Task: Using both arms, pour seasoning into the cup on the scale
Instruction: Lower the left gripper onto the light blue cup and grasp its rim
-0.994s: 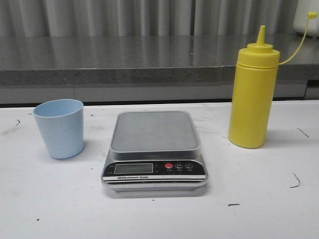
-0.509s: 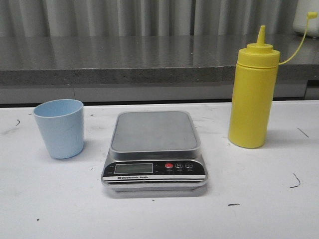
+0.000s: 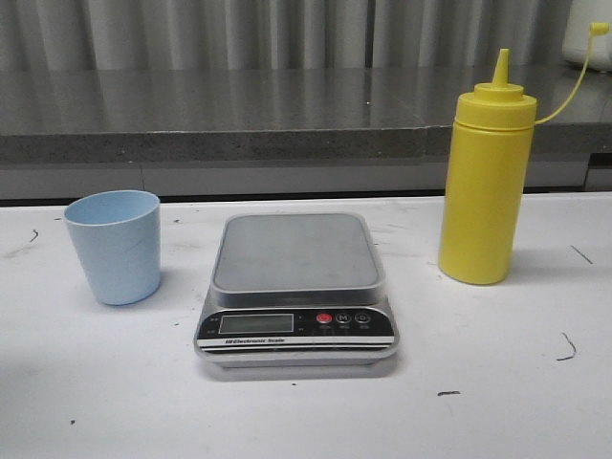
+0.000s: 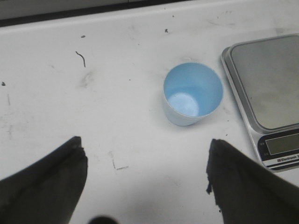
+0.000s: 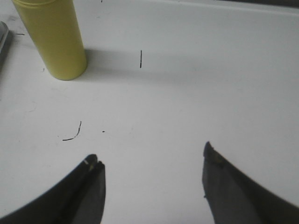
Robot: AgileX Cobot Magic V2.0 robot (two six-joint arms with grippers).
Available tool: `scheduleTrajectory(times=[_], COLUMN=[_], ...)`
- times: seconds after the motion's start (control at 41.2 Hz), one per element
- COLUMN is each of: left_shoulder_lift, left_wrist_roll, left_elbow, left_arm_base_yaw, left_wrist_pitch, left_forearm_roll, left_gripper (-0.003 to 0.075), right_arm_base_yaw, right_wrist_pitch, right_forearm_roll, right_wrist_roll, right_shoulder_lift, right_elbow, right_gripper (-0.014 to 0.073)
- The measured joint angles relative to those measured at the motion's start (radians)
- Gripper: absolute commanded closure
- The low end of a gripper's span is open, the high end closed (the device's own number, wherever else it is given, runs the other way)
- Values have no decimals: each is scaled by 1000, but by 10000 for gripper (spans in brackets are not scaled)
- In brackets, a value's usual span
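The pale blue cup [image 3: 115,246] stands upright on the white table, left of the scale [image 3: 295,292]; the scale's grey platform is bare. The yellow seasoning bottle [image 3: 487,182] stands upright right of the scale, its tethered cap hanging off to the right. Neither arm shows in the front view. In the left wrist view my left gripper [image 4: 145,161] is open above the table, short of the empty cup [image 4: 192,94], with the scale [image 4: 266,88] beside it. In the right wrist view my right gripper [image 5: 152,161] is open and empty, the bottle [image 5: 53,37] some way ahead and off to one side.
A dark grey ledge [image 3: 239,120] runs along the back of the table, with a white object [image 3: 588,38] at its far right. Small dark marks [image 5: 72,133] dot the white tabletop.
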Motion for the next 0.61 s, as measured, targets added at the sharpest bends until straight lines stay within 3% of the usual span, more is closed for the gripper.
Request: scheduleTrajectory(times=[0.606], left_shoulder_lift=[534], left_wrist_roll=[2], left_elbow=[-253], left_arm_base_yaw=[-70], left_wrist_pitch=[6], left_forearm_roll=[-2], left_gripper=[209], right_arm_base_yaw=[0], right_wrist_pitch=[0], right_forearm_roll=[0], right_wrist_roll=[0], right_shoulder_lift=[0], right_elbow=[0], right_gripper=[118])
